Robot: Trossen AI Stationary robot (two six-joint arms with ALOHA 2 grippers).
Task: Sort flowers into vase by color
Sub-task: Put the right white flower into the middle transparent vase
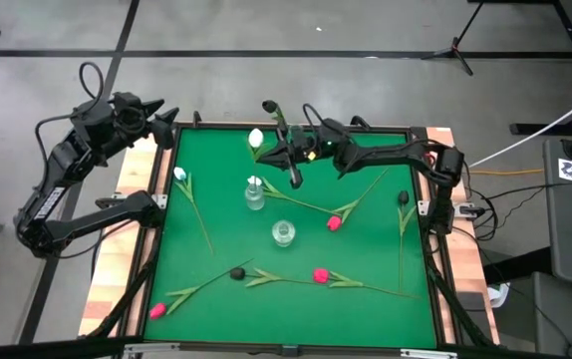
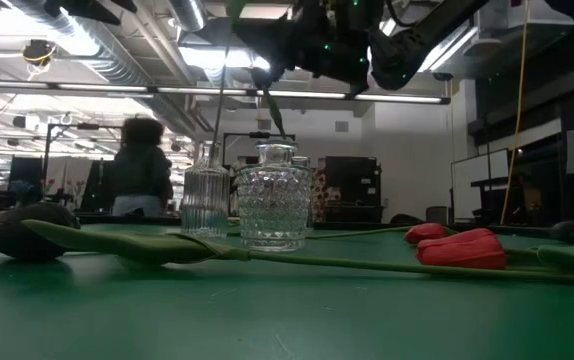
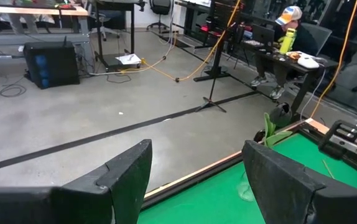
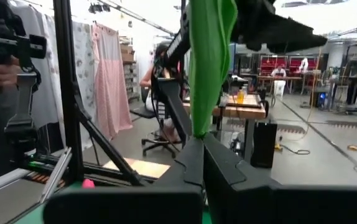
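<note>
Right claw point(image 1: 288, 150) clamped, left claw point(image 1: 166, 122) agape

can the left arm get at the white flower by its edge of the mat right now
Probably yes: the left gripper is open and empty at the table's far-left corner, and the white flower lies alone nearby with nothing over it.

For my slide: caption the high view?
Right pincer lifts a white-headed tulip above the green table.
</note>
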